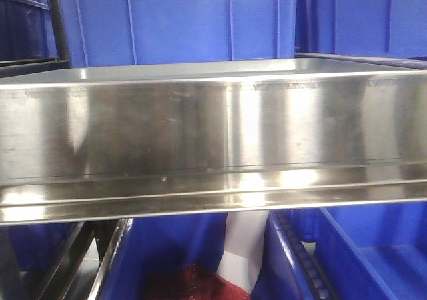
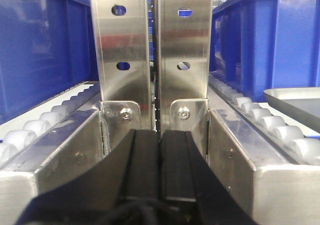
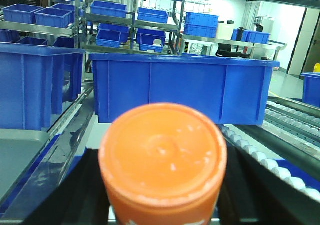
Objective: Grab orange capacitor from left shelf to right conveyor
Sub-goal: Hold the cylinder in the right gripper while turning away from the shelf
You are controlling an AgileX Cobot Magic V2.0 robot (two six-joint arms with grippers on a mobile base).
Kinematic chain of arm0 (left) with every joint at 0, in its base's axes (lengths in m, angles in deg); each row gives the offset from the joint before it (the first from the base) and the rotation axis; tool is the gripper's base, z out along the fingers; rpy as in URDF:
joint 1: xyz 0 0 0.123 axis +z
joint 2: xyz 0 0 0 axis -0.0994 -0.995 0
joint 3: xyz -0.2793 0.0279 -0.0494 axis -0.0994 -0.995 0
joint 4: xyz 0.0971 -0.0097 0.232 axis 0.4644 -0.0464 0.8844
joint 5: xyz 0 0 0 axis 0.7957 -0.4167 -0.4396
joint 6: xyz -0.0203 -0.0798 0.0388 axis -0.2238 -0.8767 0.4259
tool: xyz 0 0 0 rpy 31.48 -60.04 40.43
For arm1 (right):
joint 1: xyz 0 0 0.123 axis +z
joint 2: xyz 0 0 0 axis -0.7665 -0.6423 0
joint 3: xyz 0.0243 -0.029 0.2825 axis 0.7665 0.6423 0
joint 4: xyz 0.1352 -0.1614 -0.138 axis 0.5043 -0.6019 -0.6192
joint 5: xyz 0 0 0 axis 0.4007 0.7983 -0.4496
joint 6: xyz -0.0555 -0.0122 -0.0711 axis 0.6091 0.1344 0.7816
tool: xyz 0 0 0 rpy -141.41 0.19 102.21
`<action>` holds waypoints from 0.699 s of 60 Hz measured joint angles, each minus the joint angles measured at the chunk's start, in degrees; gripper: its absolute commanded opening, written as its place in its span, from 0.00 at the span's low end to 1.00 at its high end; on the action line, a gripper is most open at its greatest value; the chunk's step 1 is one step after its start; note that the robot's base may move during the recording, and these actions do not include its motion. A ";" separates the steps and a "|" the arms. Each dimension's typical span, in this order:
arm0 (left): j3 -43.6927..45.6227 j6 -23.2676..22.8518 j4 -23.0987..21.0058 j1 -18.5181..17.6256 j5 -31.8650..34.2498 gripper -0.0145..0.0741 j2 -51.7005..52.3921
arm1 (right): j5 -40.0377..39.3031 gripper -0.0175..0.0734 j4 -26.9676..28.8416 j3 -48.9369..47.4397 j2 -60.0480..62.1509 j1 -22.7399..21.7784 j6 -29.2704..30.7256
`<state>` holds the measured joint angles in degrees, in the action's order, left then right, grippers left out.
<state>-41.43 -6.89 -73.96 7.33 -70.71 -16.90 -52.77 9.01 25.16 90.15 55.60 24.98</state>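
Two grippers are in view. Left gripper [image 2: 160,150]: black pads [image 2: 145,165] pressed flat together, nothing between them; it sits low before two slotted steel uprights [image 2: 125,45], with roller tracks [image 2: 260,120] along either side. Right gripper [image 3: 162,207]: dark fingers [image 3: 245,195] flank the orange capacitor [image 3: 162,155] on both sides and appear clamped on its body; the flat lid faces the wrist camera. The capacitor rests on no surface; it is carried in the jaws, in front of a blue bin [image 3: 185,90]. A grey tray [image 3: 20,160] lies at the left edge of that view, a roller lane [image 3: 270,160] at the right. Beyond, the left shelf [image 1: 213,127] fills the front view, its tall lip hiding the deck. The right conveyor is partly in view.

Step in hand, as judged: transfer, grasp complete. Next move: swing the right arm to the belt, keep the clamp firm, lower until the capacitor's base meets the belt, then open the jaws.
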 measured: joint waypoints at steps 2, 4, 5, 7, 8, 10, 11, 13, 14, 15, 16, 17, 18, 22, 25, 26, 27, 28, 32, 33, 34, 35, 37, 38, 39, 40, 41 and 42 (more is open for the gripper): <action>0.00 0.00 0.00 0.00 0.00 0.02 0.00 | 0.00 0.25 0.00 0.00 0.00 0.00 0.00; 0.00 0.00 0.00 0.00 0.00 0.02 0.00 | 0.00 0.25 0.00 0.00 0.00 0.00 0.00; 0.00 0.00 0.00 0.00 0.00 0.02 0.00 | 0.00 0.25 0.00 0.00 0.00 0.00 0.00; 0.00 0.00 0.00 0.00 0.00 0.02 0.00 | 0.00 0.25 0.00 0.00 0.00 0.00 0.00; 0.00 0.00 0.00 0.00 0.00 0.02 0.00 | 0.00 0.25 0.00 0.00 0.00 0.00 0.00; 0.00 0.00 0.00 0.00 0.00 0.02 0.00 | 0.00 0.25 0.00 0.00 0.00 0.00 0.00; 0.00 0.00 0.00 0.00 0.00 0.02 0.00 | 0.00 0.25 0.00 0.00 0.00 0.00 0.00; 0.00 0.00 0.00 0.00 0.00 0.02 0.00 | 0.00 0.25 0.00 0.00 0.00 0.00 0.00; 0.00 0.00 0.00 0.00 0.00 0.02 0.00 | 0.00 0.25 0.00 0.00 0.00 0.00 0.00; 0.00 0.00 0.00 0.00 0.00 0.02 0.00 | 0.00 0.25 0.00 0.00 0.00 0.00 0.00; 0.00 0.00 0.00 0.00 0.00 0.02 0.00 | 0.00 0.25 0.00 0.00 0.00 0.00 0.00; 0.00 0.00 0.00 0.00 0.00 0.02 0.00 | 0.00 0.25 0.00 0.00 0.00 0.00 0.00; 0.00 0.00 0.00 0.00 0.00 0.02 0.00 | 0.00 0.25 0.00 0.00 0.00 0.00 0.00; 0.00 0.00 0.00 0.00 0.00 0.02 0.00 | 0.00 0.25 0.00 0.00 0.00 0.00 0.00; 0.00 0.00 0.00 0.00 0.00 0.02 0.00 | 0.00 0.25 0.00 0.00 0.00 0.00 0.00; 0.00 0.00 0.00 0.00 0.00 0.02 0.00 | 0.00 0.25 0.00 0.00 0.00 0.00 0.00; 0.00 0.00 0.00 0.00 0.00 0.02 0.00 | 0.00 0.25 0.00 0.00 0.00 0.00 0.00; 0.00 0.00 0.00 0.00 0.00 0.02 0.00 | 0.00 0.25 0.00 0.00 0.00 0.00 0.00; 0.00 0.00 0.00 0.00 0.00 0.02 0.00 | 0.00 0.25 0.00 0.00 0.00 0.00 0.00; 0.00 0.00 0.00 0.00 0.00 0.02 0.00 | 0.00 0.25 0.00 0.00 0.00 0.00 0.00; 0.00 0.00 0.00 0.00 0.00 0.02 0.00 | 0.00 0.25 0.00 0.00 0.00 0.00 0.00; 0.00 0.00 0.00 0.00 0.00 0.02 0.00 | 0.00 0.25 0.00 0.00 0.00 0.00 0.00; 0.00 0.00 0.00 0.00 0.00 0.02 0.00 | 0.00 0.25 0.00 0.00 0.00 0.00 0.00; 0.00 0.00 0.00 0.00 0.00 0.02 0.00 | 0.00 0.25 0.00 0.00 0.00 0.00 0.00; 0.00 0.00 0.00 0.00 0.00 0.02 0.00 | 0.00 0.24 0.00 0.00 0.00 0.00 0.00; 0.00 0.00 0.00 0.00 0.00 0.02 0.00 | 0.00 0.24 0.00 0.00 0.00 0.00 0.00; 0.00 0.00 0.00 0.00 0.00 0.02 0.00 | 0.00 0.24 0.00 0.00 0.00 0.00 0.00; 0.00 0.00 0.00 0.00 0.00 0.02 0.00 | 0.00 0.24 0.00 0.00 0.00 0.00 0.00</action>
<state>-41.43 -6.89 -73.96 7.33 -70.71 -16.90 -52.77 9.01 25.16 90.15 55.60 24.98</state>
